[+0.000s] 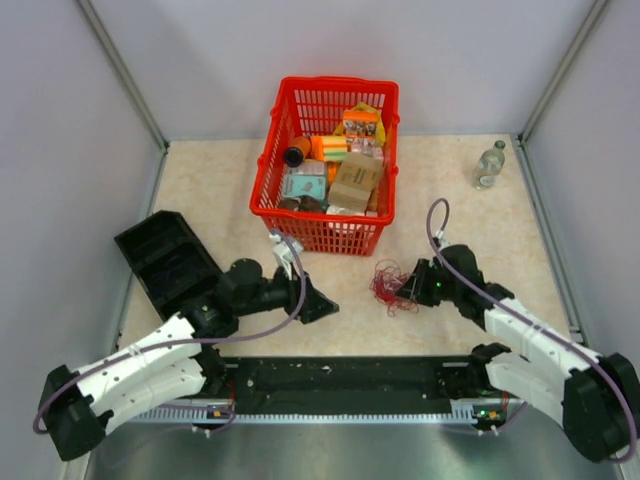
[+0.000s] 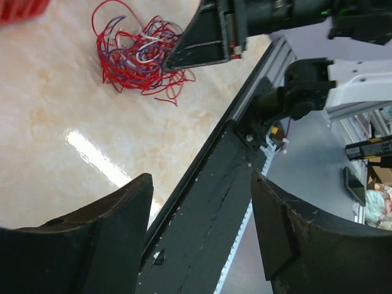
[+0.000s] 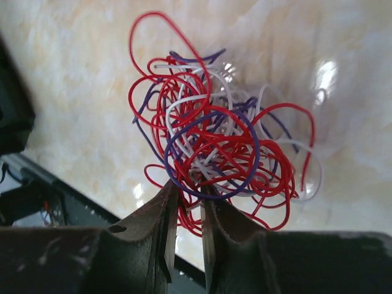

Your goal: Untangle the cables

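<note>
Red wire dominates a small loose tangle of cables (image 1: pixel 392 287) lying on the beige marbled tabletop (image 1: pixel 220 190), just in front of a red plastic basket (image 1: pixel 262 185) and between the two arms. The right gripper (image 1: pixel 412 284) is down at the tangle's right edge. Seen from the right wrist, its fingers (image 3: pixel 153 226) are drawn almost together, with a few red strands from the near side of the bundle pinched in the narrow gap. Loops of red, purple and white wire fan out beyond the tips. The left gripper (image 1: pixel 322 303) is held well above the tabletop to the left of the cables, apart from them, its fingers (image 2: pixel 116 214) spread wide with nothing between them. The left wrist view looks past them along the black rail (image 1: pixel 340 378) at the tabletop's near edge. The basket is packed with boxes and packets. A clear bottle (image 1: pixel 489 165) stands at the far right, and a black tray (image 1: pixel 170 262) lies at the left.
</note>
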